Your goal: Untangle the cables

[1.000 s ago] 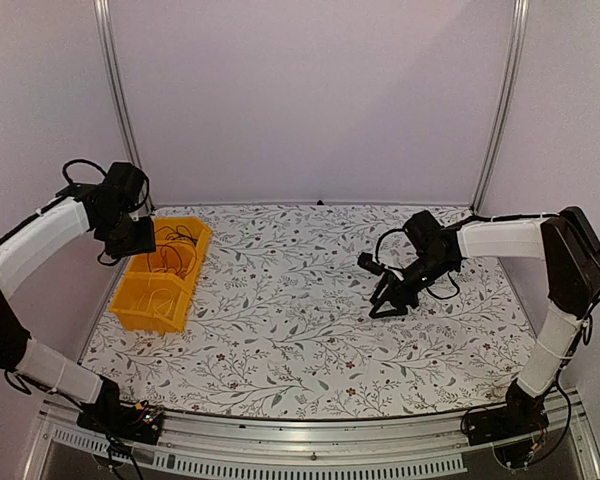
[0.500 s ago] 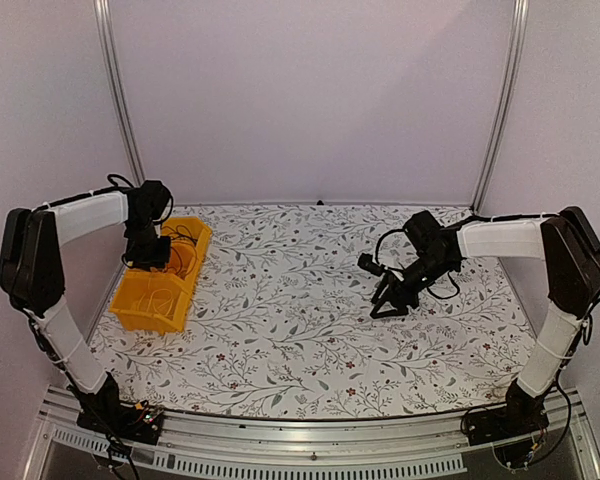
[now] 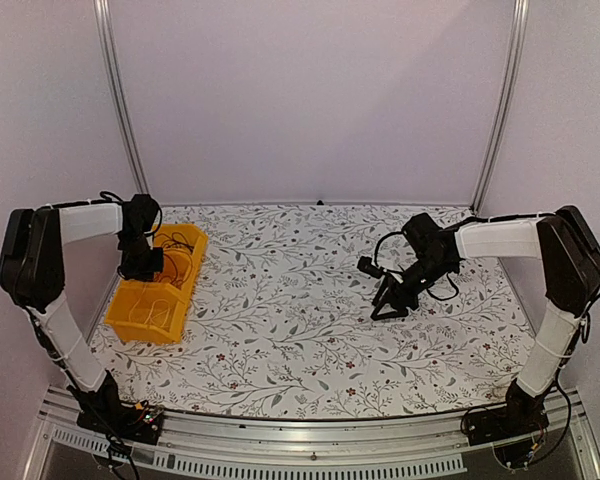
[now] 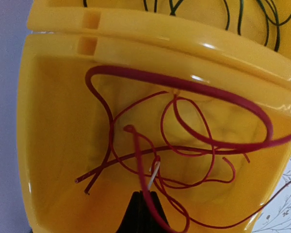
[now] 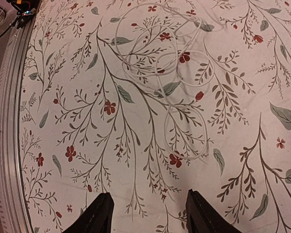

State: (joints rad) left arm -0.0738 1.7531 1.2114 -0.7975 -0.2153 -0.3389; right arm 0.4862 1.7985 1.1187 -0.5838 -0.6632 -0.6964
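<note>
Since the earlier frame the left gripper (image 3: 140, 262) has dropped and the yellow bin (image 3: 140, 320) has shifted towards the near edge. Red cables (image 4: 194, 87) lie looped in the bin's middle compartment, black cables (image 4: 266, 19) in the one beyond. Left gripper fingers are pressed together on a red strand. The right gripper (image 5: 150, 213) hangs spread above the flowered tablecloth (image 3: 300, 330), near a loose white cable (image 5: 160, 63).

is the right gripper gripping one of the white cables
No: the right gripper is open and empty, and the white cables lie loose on the tablecloth.
</note>
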